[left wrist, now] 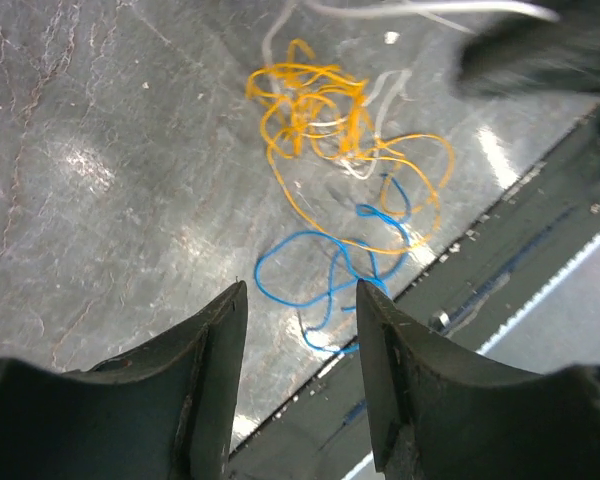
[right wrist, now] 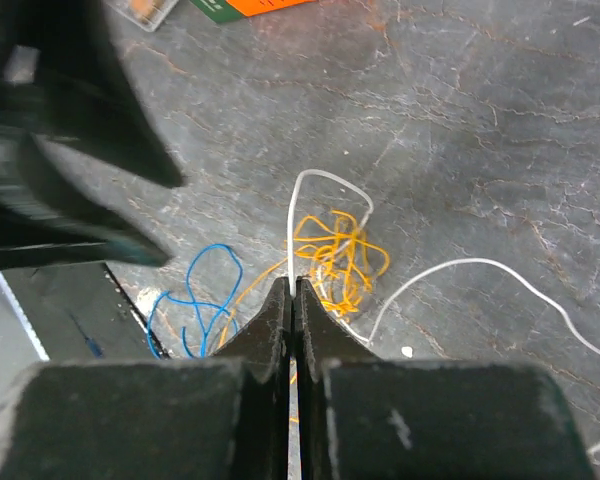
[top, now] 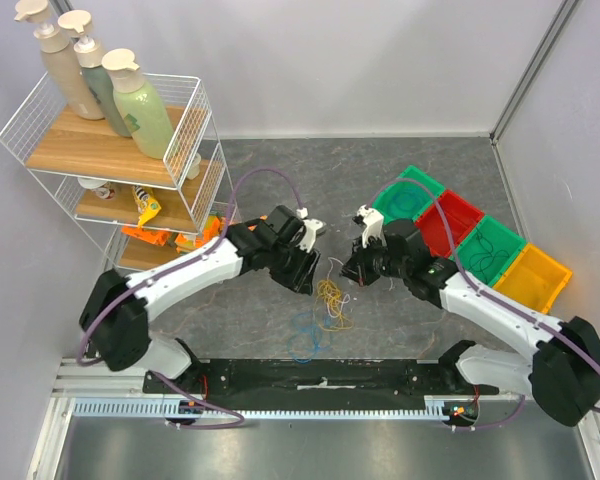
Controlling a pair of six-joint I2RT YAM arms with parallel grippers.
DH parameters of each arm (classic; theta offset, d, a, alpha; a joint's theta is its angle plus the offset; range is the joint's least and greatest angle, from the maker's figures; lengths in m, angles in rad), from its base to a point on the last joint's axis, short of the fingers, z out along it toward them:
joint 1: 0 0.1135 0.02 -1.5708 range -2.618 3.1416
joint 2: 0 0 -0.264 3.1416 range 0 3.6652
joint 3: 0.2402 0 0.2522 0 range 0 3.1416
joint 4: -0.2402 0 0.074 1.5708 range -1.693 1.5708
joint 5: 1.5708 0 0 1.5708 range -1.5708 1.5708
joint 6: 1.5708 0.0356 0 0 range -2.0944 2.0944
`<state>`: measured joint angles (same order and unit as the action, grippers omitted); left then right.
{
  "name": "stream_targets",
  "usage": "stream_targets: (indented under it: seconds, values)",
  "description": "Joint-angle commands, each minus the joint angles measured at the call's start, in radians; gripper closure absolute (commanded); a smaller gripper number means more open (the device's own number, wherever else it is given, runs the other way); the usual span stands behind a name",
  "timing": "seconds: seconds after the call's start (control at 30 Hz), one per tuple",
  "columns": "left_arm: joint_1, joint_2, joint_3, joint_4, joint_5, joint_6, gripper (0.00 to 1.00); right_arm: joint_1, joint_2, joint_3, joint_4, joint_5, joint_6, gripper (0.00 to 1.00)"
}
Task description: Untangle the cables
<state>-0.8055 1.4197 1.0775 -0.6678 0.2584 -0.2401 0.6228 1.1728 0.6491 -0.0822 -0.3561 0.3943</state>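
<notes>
The cables lie in a loose tangle on the grey table between my two arms: a yellow cable (top: 330,300) (left wrist: 320,120) (right wrist: 335,255), a blue cable (top: 305,340) (left wrist: 320,265) (right wrist: 205,290) nearer the front edge, and a white cable (right wrist: 291,240) (left wrist: 380,95). My right gripper (right wrist: 292,285) (top: 352,272) is shut on the white cable, which runs up from between its tips in a loop over the yellow one. Hovering above the blue cable, my left gripper (left wrist: 300,300) (top: 308,282) is open with nothing between its fingers.
A wire shelf (top: 110,130) with bottles stands at the back left. Green (top: 410,195), red (top: 450,220), green (top: 490,250) and yellow (top: 535,275) bins line the right side. The black base rail (top: 320,375) borders the table just past the blue cable.
</notes>
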Motion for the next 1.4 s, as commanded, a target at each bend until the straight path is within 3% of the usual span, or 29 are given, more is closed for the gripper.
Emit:
stream_targets:
  seconds: [0.0,0.27,0.47,0.53,0.7,0.9,1.07,1.23,1.37]
  values:
    - [-0.006,0.109,-0.004,0.086,-0.031,-0.027,0.46,0.002,-0.088,-0.009,-0.062,-0.027,0.041,1.00]
    - [-0.004,0.257,0.081,0.154,0.120,-0.021,0.45,0.002,-0.177,-0.025,-0.109,0.000,0.072,1.00]
    - [-0.004,0.327,0.088,0.220,0.142,-0.057,0.49,0.000,-0.191,-0.012,-0.110,-0.001,0.101,1.00]
    - [-0.004,0.357,0.101,0.234,0.128,-0.071,0.55,0.002,-0.191,-0.006,-0.111,-0.010,0.115,1.00]
    - [-0.006,0.380,0.084,0.244,0.039,-0.058,0.83,0.000,-0.251,0.036,-0.166,0.060,0.133,1.00]
    - [-0.003,0.262,-0.092,0.261,-0.037,-0.077,0.98,0.002,-0.352,0.277,-0.336,0.415,0.083,1.00]
    - [-0.003,0.142,-0.200,0.267,-0.048,-0.105,0.98,0.000,-0.360,0.582,-0.321,0.718,-0.030,1.00]
    - [-0.003,0.096,-0.215,0.243,-0.093,-0.100,0.98,0.002,-0.274,0.854,-0.240,0.760,-0.156,1.00]
    - [-0.003,0.096,-0.214,0.238,-0.099,-0.097,0.98,0.002,-0.231,0.968,-0.168,0.741,-0.190,1.00]
